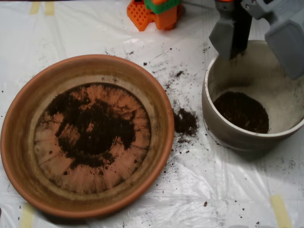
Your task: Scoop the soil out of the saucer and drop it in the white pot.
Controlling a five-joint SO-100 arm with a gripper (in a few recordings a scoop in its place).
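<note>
A grey clamshell scoop (260,40) hangs over the white pot (223,128) at the two o'clock corner of the overhead view. Its two shells are spread wide apart, with dark gap between them and nothing visibly held. One shell sits above the pot's far rim; the other, larger in view, leans over the pot's right side.

Directly below, a round patch of soil in the pot (242,111) covers part of the floor, judged to be loads already delivered. The inner wall is dusty and smudged.

Between pot and dish, a small spilled clump (185,122) lies on the white plastic sheet (199,199), just beside the saucer's three o'clock edge, with loose crumbs scattered toward twelve o'clock.

The terracotta saucer (19,142) fills the left of the frame. The soil in the saucer (92,126) forms a thin, ragged patch at its centre, ridged floor bare around it. The job looks well advanced but unfinished: another pass or more seems needed.

Saucer and pot both sit upright, mouths facing the camera; being round, neither shows a long axis. The saucer's soil patch spreads slightly from ten o'clock toward four.
</note>
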